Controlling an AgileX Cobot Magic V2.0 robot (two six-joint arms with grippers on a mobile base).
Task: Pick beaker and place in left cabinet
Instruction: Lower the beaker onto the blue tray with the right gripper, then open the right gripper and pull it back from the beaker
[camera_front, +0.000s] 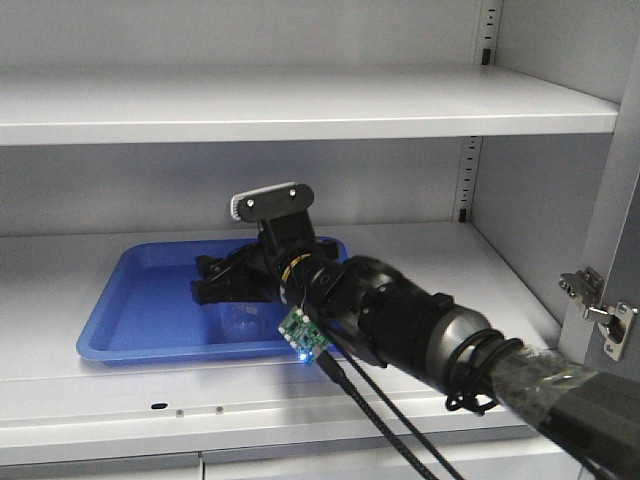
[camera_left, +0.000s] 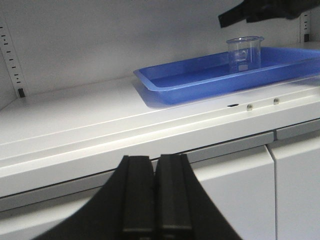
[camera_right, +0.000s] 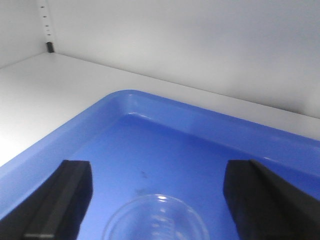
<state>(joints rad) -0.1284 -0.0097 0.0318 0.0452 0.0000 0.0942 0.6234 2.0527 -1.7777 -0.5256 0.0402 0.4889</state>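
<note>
Left end effector (camera_left: 153, 200), fingers pressed together and empty, below the shelf edge of the left cabinet (camera_left: 75, 120). Right end effector (camera_right: 155, 197), fingers spread wide, above the beaker (camera_left: 244, 53), which stands upright in the blue tray (camera_left: 200, 82) on the cabinet shelf.

Right arm (camera_front: 420, 325) black, ribbed joints, grey metallic band, black braided cables looped alongside. Small green circuit board (camera_front: 304, 335) with lit blue LED; white-grey camera bracket (camera_front: 270, 202) with two screws.
</note>
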